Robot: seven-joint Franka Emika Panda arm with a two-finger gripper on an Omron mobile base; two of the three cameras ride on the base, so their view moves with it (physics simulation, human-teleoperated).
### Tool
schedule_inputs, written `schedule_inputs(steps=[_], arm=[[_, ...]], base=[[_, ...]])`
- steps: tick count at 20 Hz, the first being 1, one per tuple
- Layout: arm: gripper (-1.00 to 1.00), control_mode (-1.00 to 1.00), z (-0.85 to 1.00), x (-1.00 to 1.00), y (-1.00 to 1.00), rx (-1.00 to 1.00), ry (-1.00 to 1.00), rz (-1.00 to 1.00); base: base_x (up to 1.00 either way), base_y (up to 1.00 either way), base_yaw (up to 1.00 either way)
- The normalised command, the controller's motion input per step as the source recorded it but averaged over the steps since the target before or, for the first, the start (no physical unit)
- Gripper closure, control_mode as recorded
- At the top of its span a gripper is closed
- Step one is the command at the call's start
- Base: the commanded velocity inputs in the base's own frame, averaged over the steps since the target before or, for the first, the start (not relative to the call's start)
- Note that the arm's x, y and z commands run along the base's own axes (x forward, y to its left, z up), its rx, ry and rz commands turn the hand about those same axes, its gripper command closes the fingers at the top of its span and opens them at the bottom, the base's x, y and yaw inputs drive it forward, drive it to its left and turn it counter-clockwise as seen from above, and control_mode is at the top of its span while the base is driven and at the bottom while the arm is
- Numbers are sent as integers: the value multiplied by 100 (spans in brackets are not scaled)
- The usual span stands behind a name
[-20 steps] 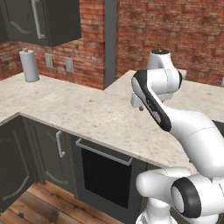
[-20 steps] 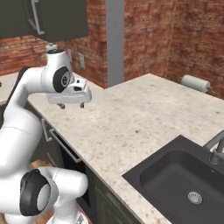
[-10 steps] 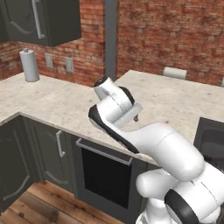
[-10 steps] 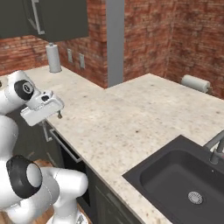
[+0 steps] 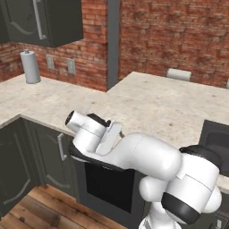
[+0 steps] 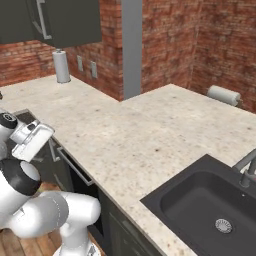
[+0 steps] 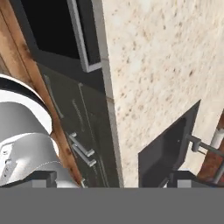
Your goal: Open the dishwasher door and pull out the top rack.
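Below the speckled counter [image 5: 147, 103], at its front edge: the dishwasher door [image 5: 109, 188], dark, upright and shut, silver bar handle [image 7: 75, 33] running along its top edge. Just above and in front of that edge hangs the gripper [image 5: 117, 130], jaws spread wide, holding nothing, clear of the handle. To the door's left, dark cabinet doors [image 5: 49, 161] with short handles. Far back on the counter, an upright paper towel roll [image 5: 30, 66] by the brick wall [image 5: 170, 36]. Off to the right, a dark sink [image 6: 210, 210] with faucet [image 6: 246, 167]. Top rack hidden behind the closed door.
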Motion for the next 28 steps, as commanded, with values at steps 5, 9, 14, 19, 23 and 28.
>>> schedule_inputs(steps=[5,9,14,19,23,28], arm=[[-100,-100,-44,0,7,-19,4,8],[-100,-100,-58,-6,0,-13,-1,2],[-100,-100,-46,-2,0,-6,-1,0],[-100,-100,-56,0,0,-4,-6,0],[-100,-100,-67,5,0,-2,-13,0],[-100,-100,-22,21,0,-11,-17,0]], base=[[0,0,0],[0,0,0],[0,0,0],[0,0,0],[0,0,0],[0,0,0]])
